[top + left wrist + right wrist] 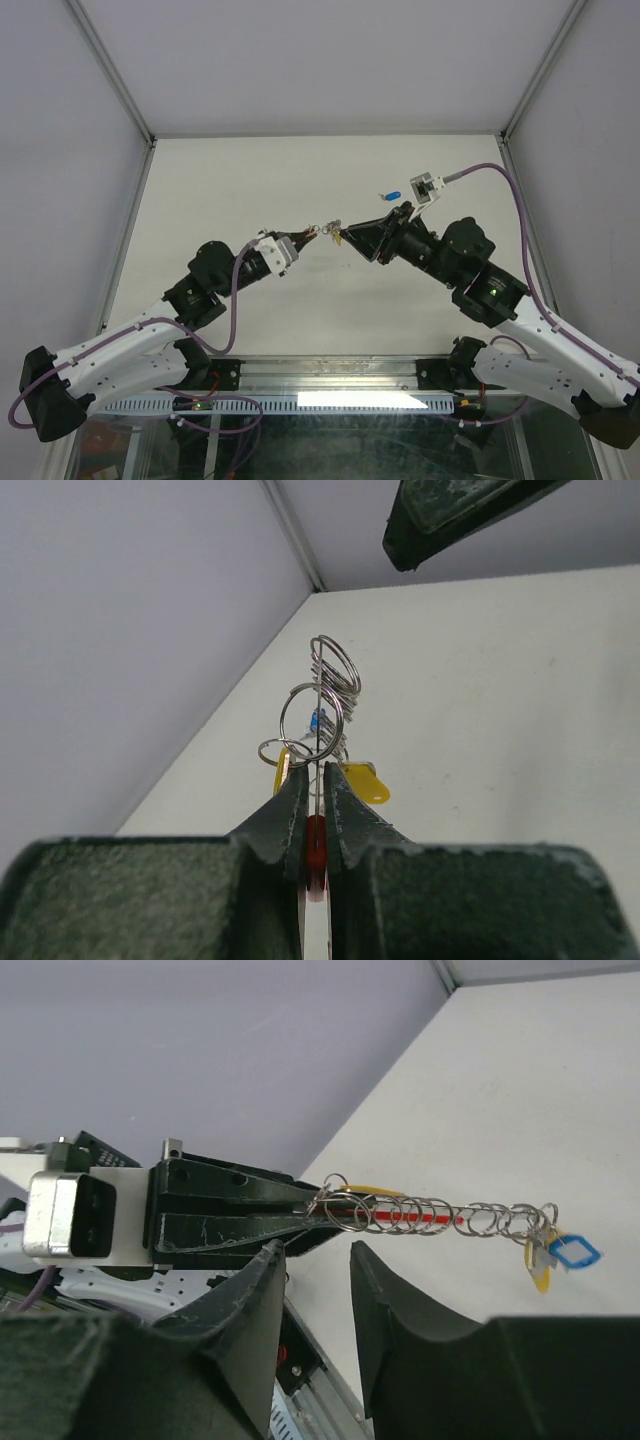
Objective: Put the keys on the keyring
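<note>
The left pincer is clamped on what seems a red key, though the grip is partly hidden. From it the keyring, with yellow and blue keys at its far end, is held above the surface. Its long axis is pointed past the right pincer, whose fingers stand apart, empty, just beside it. A loose blue key lies nearer the right arm.

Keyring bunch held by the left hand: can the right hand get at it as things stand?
Probably yes. The right hand is open and close to the keyring bunch. The bunch sticks out free from the left hand, which pinches the red key. Nothing appears to lie between them.
</note>
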You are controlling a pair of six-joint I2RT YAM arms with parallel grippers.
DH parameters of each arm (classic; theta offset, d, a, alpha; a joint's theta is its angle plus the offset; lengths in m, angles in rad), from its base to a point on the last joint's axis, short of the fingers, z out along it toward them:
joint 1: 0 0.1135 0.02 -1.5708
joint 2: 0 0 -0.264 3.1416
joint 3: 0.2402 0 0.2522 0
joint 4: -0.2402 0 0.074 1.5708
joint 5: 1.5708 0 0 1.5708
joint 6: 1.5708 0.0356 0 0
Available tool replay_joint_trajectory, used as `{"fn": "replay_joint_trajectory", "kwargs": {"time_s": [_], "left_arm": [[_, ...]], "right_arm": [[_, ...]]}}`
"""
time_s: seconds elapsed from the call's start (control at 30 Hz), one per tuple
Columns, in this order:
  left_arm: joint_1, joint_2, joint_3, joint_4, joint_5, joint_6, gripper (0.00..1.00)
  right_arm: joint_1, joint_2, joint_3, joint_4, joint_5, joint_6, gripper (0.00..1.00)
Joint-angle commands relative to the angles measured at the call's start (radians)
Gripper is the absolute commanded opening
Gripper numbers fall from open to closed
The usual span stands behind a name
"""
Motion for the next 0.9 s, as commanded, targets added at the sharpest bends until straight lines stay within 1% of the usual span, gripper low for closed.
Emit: {"fn": "replay_joint_trajectory", "kwargs": {"time_s": [0.0,0.2,0.4,0.63,0.87], "left_arm": [[-0.008,-0.038,0.042,0.133,-0.037,-0.209,0.0],[-0.008,-0.056,0.043,0.141,-0.05,-0.246,0.0],[-0.008,-0.07,0.045,0.138,-0.055,-0.276,0.0],[-0.009,-0.069,0.071,0.112,-0.066,-0.325,0.0],[-0.008,-0.072,0.069,0.111,-0.074,-0.317,0.0]], "right_arm": [[-0.004,0.0,0.011,0.149,-0.034,0.037,0.36],[-0.004,0.028,0.023,0.166,-0.035,0.096,0.41],[-0.004,0.077,0.04,0.178,-0.067,0.138,0.42],[-0.004,0.126,0.058,0.222,-0.089,0.175,0.41],[-0.004,0.129,0.051,0.261,-0.08,0.182,0.4]]}}
